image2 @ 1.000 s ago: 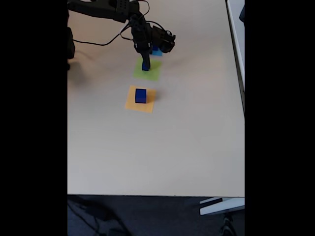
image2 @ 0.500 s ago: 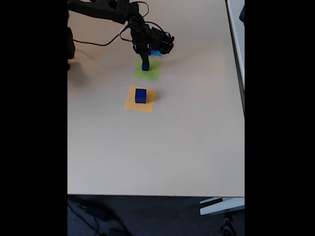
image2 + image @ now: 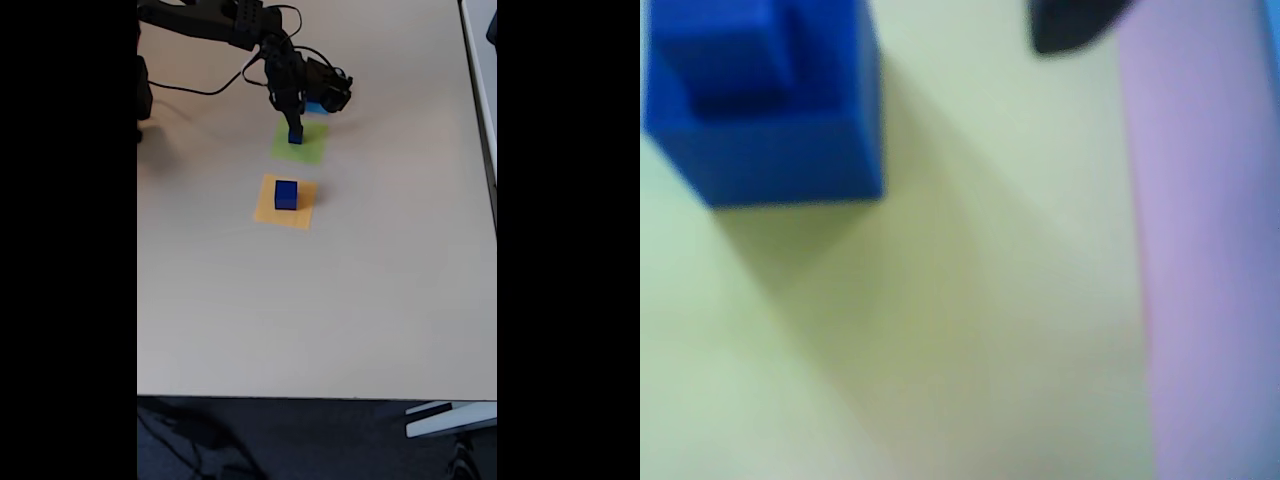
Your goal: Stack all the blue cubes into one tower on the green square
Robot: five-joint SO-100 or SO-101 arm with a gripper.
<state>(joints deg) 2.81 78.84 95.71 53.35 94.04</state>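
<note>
Blue cubes, look: two dark blue solid blocks are seen in the fixed view, a small cube [image 3: 295,137] and a larger cube [image 3: 286,194].
Small cube, place: it is set on the green square [image 3: 305,148], near that patch's far edge, in the far part of the table [image 3: 380,300].
Small cube, wrist view: a blurred blue block [image 3: 770,110] is shown on the lime-green surface [image 3: 940,330] at the upper left, with a raised blue part on top of it; whether that part is a second cube cannot be told from the blur.
Larger cube, place: it is set near the middle of an orange patch [image 3: 268,212], just in front of the green square and apart from the small cube.
Green square, look: a flat lime-green patch is seen, paper-thin and wider than either cube.
Light-blue patch [image 3: 317,107]: it is glimpsed behind the green square, mostly covered by the arm.
Gripper [image 3: 294,122]: it is pointed down directly over the small cube; whether the jaws are spread or pinching the cube cannot be told. A dark fingertip [image 3: 1070,25] is seen at the top edge of the wrist view.
Containers: the patches are the only carriers seen.
</note>
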